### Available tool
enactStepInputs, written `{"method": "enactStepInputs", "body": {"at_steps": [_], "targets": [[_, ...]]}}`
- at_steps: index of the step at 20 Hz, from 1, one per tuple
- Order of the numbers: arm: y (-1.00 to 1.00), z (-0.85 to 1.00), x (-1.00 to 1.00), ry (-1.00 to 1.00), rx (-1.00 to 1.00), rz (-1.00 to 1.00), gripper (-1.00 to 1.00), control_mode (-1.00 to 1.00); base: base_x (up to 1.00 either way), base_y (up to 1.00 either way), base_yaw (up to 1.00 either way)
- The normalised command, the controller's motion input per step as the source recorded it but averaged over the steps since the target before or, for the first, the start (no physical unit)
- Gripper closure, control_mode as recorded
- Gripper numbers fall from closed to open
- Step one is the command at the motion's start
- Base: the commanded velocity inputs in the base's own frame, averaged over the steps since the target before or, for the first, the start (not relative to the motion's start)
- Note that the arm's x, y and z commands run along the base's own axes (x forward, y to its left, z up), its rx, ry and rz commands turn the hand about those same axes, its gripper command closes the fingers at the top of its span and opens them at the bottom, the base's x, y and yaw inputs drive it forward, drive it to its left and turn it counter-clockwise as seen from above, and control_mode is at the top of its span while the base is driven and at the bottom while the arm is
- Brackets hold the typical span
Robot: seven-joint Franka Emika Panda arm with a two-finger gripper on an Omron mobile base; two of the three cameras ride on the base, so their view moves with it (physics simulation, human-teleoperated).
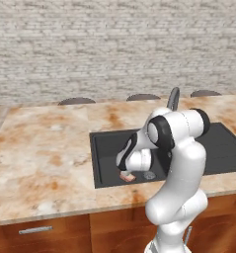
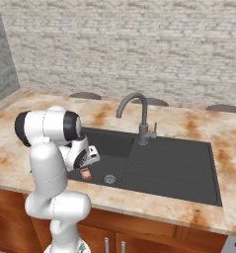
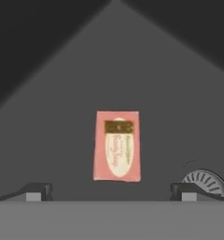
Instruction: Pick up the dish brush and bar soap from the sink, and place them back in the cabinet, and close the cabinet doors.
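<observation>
Hidden behind the white arm: part of the front of the sink (image 1: 105,148) in both base views, but not the hand (image 3: 111,191) itself. Only the two dark fingertips (image 3: 37,191) visible in the hand view, standing far apart, nothing between them, well above the basin floor.

Bar soap (image 3: 117,146) flat on the dark basin floor, label up, near the front wall of the basin, lying below the spread fingertips and a little ahead of them, not touched. In the left base view just a pinkish sliver of it peeking out under the hand; in the right base view a small reddish block beside the round drain (image 2: 109,179). Drain grille cut off by the right fingertip in the hand view, just beside the soap.

No telling where the dish brush lies; possibly behind the arm.

Gooseneck faucet (image 2: 137,116) at the back edge of the basin, well apart from the hand. Flat drainboard to the right bare and open. Table (image 1: 45,148) wide and bare on the left of the basin, with a narrow strip along its front edge. Basin walls close on the soap's front side, open floor toward the back.
</observation>
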Motion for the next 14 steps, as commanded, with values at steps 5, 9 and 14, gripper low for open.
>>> {"method": "enactStepInputs", "body": {"at_steps": [5, 9, 14], "targets": [[0.00, -0.18, 0.23, 0.01, 0.00, 0.00, -1.00, -1.00, 0.00, 0.00, 0.00], [0.01, -0.15, 0.19, 0.01, 0.00, 0.00, -1.00, -1.00, 0.00, 0.00, 0.00], [0.00, -0.17, 0.03, 0.03, 0.00, 0.00, -1.00, -1.00, 0.00, 0.00, 0.00]]}}
